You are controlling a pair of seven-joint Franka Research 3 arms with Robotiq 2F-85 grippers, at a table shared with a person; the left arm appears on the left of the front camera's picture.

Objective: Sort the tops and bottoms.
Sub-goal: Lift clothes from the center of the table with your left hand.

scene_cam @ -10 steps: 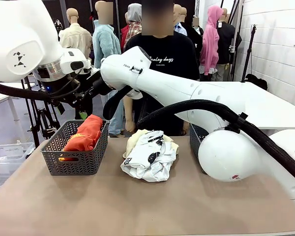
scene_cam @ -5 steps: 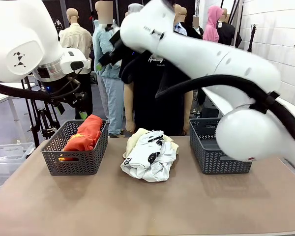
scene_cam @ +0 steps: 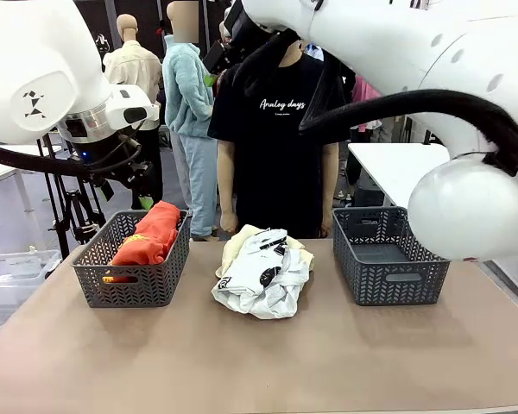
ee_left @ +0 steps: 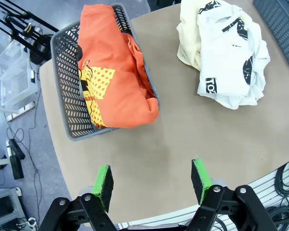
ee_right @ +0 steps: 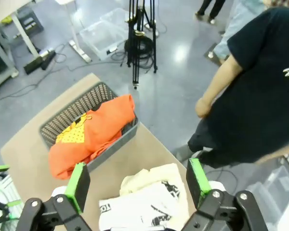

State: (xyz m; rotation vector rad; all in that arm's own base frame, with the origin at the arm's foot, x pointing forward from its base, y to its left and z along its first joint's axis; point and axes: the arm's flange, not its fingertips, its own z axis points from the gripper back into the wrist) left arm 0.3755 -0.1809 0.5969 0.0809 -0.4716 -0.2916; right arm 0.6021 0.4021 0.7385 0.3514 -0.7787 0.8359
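Your left gripper (ee_left: 153, 185) is hovering open, empty, near the basket (ee_left: 62, 86) holding the orange-red garment (ee_left: 113, 82); your right gripper (ee_right: 135, 185), jaws spread, is hanging above the white printed garment (ee_right: 135, 208) and pale yellow garment (ee_right: 149, 175), seemingly choosing next.

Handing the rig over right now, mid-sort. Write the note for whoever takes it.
Left gripper: open, empty, above the table by the left basket.
Right gripper: open, empty, raised high over the table.
Done: orange-red garment lies in the left basket.
To do: white printed garment and the pale yellow garment under it, piled mid-table.
Right basket: empty.
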